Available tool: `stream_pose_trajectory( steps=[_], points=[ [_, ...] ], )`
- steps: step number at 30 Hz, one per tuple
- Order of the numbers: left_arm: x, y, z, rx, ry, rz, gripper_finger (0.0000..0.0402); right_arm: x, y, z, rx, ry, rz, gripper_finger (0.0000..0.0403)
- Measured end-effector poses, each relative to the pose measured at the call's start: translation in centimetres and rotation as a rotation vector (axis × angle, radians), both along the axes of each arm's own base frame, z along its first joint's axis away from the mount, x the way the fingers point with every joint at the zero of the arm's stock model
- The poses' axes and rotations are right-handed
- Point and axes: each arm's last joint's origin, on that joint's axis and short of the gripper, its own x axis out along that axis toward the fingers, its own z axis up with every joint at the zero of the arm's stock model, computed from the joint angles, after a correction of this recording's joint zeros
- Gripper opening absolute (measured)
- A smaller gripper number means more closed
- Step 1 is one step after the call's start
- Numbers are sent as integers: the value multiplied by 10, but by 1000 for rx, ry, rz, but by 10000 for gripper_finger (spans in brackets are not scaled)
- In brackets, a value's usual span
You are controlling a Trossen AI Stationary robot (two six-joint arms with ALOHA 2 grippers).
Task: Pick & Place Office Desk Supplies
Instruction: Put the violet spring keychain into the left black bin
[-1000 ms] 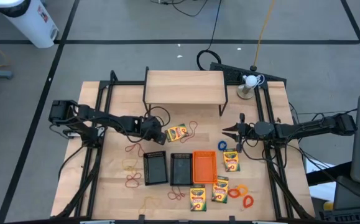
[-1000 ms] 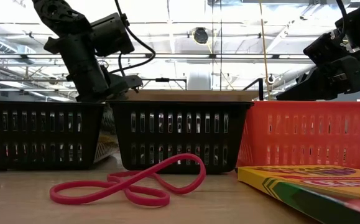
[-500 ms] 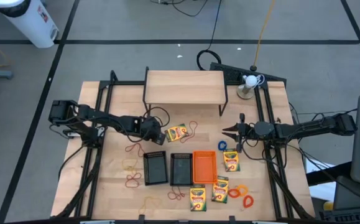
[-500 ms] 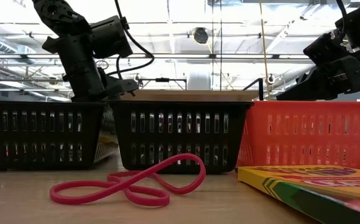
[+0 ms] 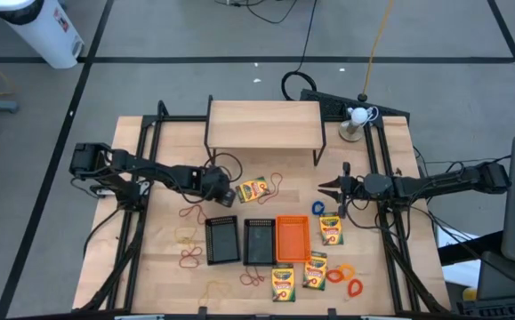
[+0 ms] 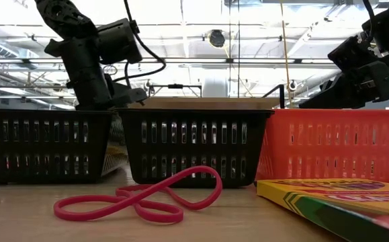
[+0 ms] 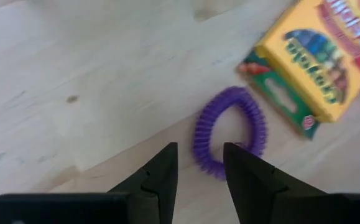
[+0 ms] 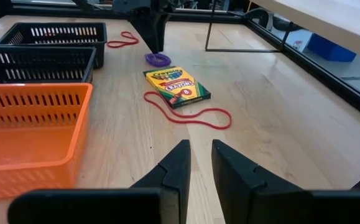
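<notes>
My left gripper (image 7: 199, 152) is open and points down just above a purple rubber band (image 7: 229, 134) that lies flat on the table next to a crayon box (image 7: 319, 56). One side of the band shows between the fingertips, and I cannot tell whether they touch it. The right wrist view shows this gripper (image 8: 156, 37) over the band (image 8: 158, 59). My right gripper (image 8: 201, 163) hovers narrowly open over bare wood, right of the box (image 5: 253, 189). Two black trays (image 5: 222, 241) (image 5: 258, 241) and an orange tray (image 5: 293, 238) stand side by side.
More crayon boxes lie at the table's near right (image 5: 330, 230) (image 5: 283, 283) (image 5: 315, 270). A blue band (image 5: 318, 208), orange and red bands (image 5: 341, 272) (image 5: 355, 287) and red bands (image 5: 192, 213) (image 5: 189, 260) are scattered about. The wooden shelf (image 5: 263, 124) and a white ball (image 5: 358, 116) stand at the far side.
My left gripper has sunk a little toward the table, over the purple band. The right arm and the supplies have kept still.
</notes>
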Motion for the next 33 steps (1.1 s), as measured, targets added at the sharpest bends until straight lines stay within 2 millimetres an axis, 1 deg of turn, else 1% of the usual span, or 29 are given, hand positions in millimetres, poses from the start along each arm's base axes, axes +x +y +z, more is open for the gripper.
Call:
stream_pose_trajectory(
  steps=[16,19,24,26,33],
  points=[
    [0,0,0,-9,-7,23,127,0,0,-1,0,6,0,59],
    [4,0,-6,-16,-5,24,127,0,0,-1,0,8,0,59],
    [10,0,-22,-35,31,11,127,0,0,-1,0,11,0,59],
    [11,0,-25,-30,37,19,127,0,0,-1,-1,15,-1,59],
    [10,0,-15,-20,-13,7,121,0,0,-1,-1,13,-3,59]
  ],
)
